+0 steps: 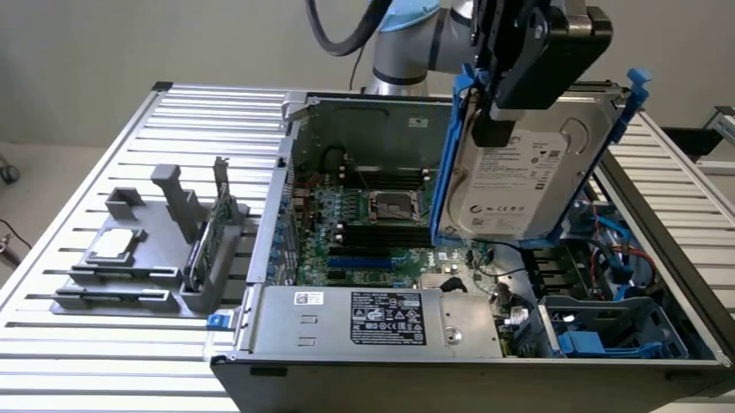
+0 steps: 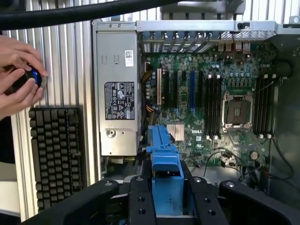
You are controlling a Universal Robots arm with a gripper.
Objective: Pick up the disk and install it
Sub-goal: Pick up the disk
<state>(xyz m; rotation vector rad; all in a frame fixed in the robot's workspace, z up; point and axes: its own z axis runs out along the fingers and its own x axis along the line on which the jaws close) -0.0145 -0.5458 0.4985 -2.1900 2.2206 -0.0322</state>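
Observation:
The disk (image 1: 519, 176), silver-grey with a white label and bright blue side rails, hangs tilted on edge above the open computer case (image 1: 460, 361), over its motherboard (image 1: 367, 232). My gripper (image 1: 497, 120) is shut on the disk from above, one black finger lying across the label. In the wrist view the disk's blue rail (image 2: 163, 171) sits clamped between my black fingers (image 2: 140, 201), with the gripper (image 2: 168, 206) centred on it. The disk is clear of the case and touches nothing below.
A grey power-supply box (image 1: 356, 317) lies along the case's near side. A bay with blue plastic parts (image 1: 603, 331) is at the exterior view's right. A grey fixture holds a processor chip (image 1: 115, 245) on the left. A person's hands (image 2: 18, 75) hold a dark knob beside a keyboard (image 2: 55, 154).

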